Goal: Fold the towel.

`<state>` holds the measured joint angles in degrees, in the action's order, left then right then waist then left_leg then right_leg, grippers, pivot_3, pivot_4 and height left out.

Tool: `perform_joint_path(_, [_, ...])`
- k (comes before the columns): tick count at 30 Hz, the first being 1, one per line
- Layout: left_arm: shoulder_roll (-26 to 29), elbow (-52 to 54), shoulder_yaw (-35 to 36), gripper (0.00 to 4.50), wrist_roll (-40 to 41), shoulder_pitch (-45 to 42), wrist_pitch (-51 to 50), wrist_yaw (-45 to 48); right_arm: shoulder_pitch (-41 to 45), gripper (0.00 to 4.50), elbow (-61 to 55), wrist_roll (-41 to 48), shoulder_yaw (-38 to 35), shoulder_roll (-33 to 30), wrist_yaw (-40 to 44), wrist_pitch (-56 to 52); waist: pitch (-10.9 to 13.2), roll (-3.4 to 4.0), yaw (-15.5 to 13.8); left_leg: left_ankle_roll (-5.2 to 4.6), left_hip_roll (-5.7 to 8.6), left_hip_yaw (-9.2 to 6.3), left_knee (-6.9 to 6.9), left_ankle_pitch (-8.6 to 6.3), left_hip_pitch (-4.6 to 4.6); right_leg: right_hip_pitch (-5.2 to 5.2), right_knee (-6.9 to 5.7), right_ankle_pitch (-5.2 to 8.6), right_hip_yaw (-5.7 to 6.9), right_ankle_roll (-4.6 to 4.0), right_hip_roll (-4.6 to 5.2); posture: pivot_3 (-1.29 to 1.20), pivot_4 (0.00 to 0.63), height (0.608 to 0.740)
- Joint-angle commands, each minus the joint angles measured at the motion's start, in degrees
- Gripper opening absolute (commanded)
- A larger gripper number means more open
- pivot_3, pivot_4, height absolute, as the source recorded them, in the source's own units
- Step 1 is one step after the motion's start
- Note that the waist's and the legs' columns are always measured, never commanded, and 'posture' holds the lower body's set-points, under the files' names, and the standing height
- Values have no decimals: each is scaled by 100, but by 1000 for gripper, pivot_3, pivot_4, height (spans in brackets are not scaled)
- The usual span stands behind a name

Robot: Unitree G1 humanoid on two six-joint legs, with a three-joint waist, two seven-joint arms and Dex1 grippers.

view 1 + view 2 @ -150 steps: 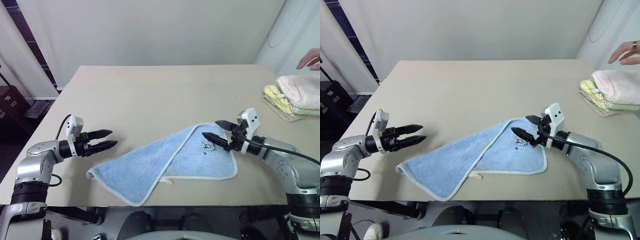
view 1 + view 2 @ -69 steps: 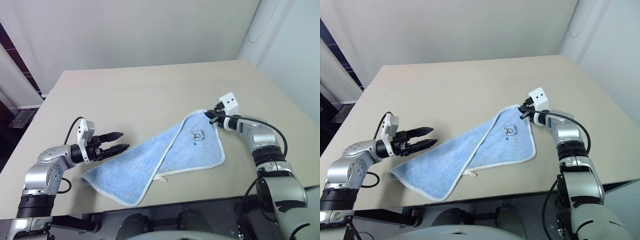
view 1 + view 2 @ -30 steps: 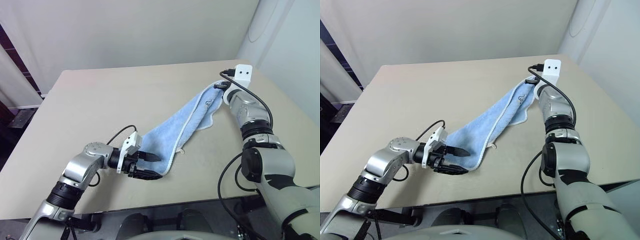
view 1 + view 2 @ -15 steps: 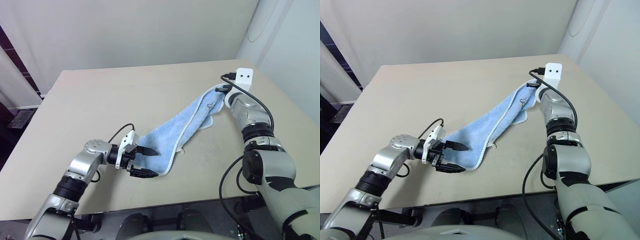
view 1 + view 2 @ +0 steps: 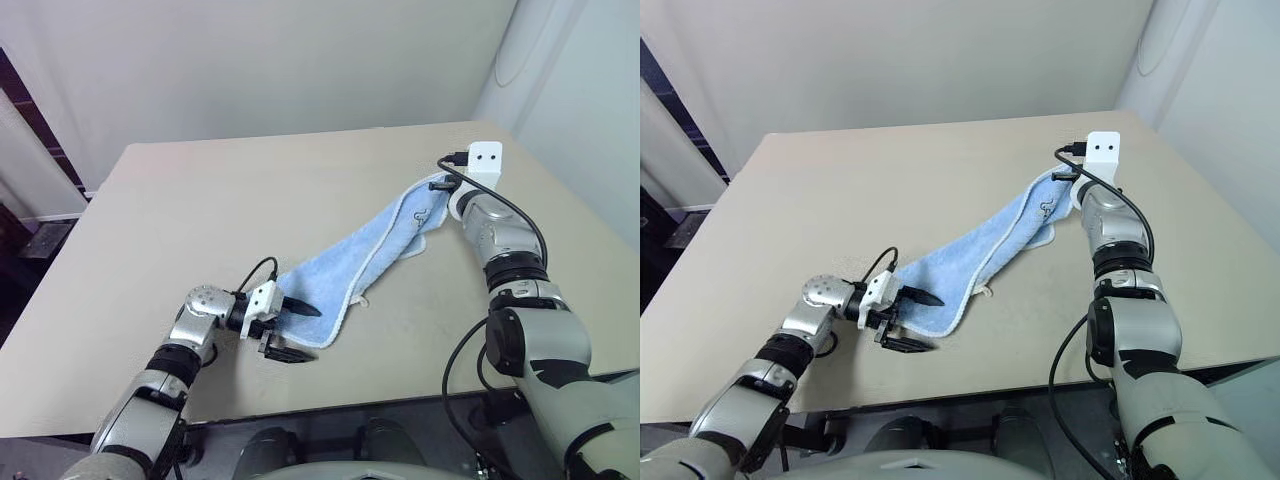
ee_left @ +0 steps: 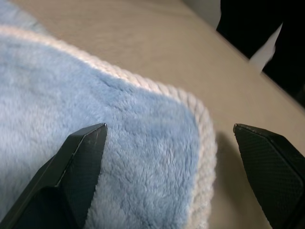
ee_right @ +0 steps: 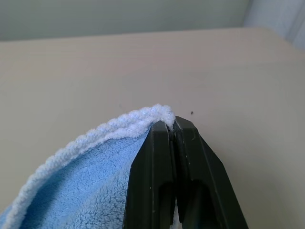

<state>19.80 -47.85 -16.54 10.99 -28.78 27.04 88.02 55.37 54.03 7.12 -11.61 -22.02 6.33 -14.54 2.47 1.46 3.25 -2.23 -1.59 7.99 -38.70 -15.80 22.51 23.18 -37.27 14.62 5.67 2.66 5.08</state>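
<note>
- Overhead, left eye view: towel (image 5: 365, 258) lies stretched diagonally across the table (image 5: 230, 210); left claw (image 5: 291, 330) spread wide at its near corner, right claw (image 5: 437, 183) lifting the far corner.
- Left wrist view: fingers (image 6: 78, 167) straddle the white-edged corner, not gripping; both finger tips in view.
- Right wrist view: claw clenched on the towel's edging; printed mark hidden.

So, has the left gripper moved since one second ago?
Yes. The left gripper has come nearer the table's front edge, jaws wide around the towel's near corner.
</note>
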Motion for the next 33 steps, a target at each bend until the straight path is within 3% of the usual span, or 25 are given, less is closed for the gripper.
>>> perform_joint_path(1, [-242,-706,-303,4483,-626,128,502,-196,50,0,-357,-21,-21,-89,-29,-1,-7,10,-54,12,-2,-1,2,-8,-18,-17,7,9,2,-10,0,0,0,740])
perform_joint_path(9, [-470,-1054,-359,4483,-848,-170,681,-252,52,0,-432,35,-95,-121,-104,-74,-16,25,-244,-13,24,7,-3,-7,-14,-35,32,-14,9,17,40,0,0,740])
perform_joint_path(10, [-455,-1011,-355,4310,-849,-164,624,-232,55,0,-442,42,-106,-131,-106,-80,-16,25,-259,-19,29,7,-5,-8,-12,-36,34,-17,12,18,47,0,0,740])
perform_joint_path(12, [-407,-843,-336,3912,-797,-117,520,-141,57,0,-452,56,-127,-145,-116,-85,-16,25,-265,-27,33,7,-4,-11,-7,-37,44,-20,12,16,52,0,0,740])
perform_joint_path(24, [-43,1247,-428,37,-546,263,-974,14,75,0,-445,105,-158,-133,-131,-130,-9,16,-230,-34,29,7,6,-13,21,-8,58,-25,14,24,46,0,0,740])
perform_joint_path(28, [61,1551,-438,37,-536,278,-1305,-58,58,0,-450,122,-173,-141,-136,-121,-9,16,-229,-63,30,8,4,3,100,47,47,-35,14,43,42,0,0,740])
perform_joint_path(33, [11,1929,-159,37,-223,223,-1902,-352,2,0,-551,150,-189,-134,-126,-82,-1,9,-224,-73,30,8,3,-3,100,50,38,-30,17,48,40,0,0,740])
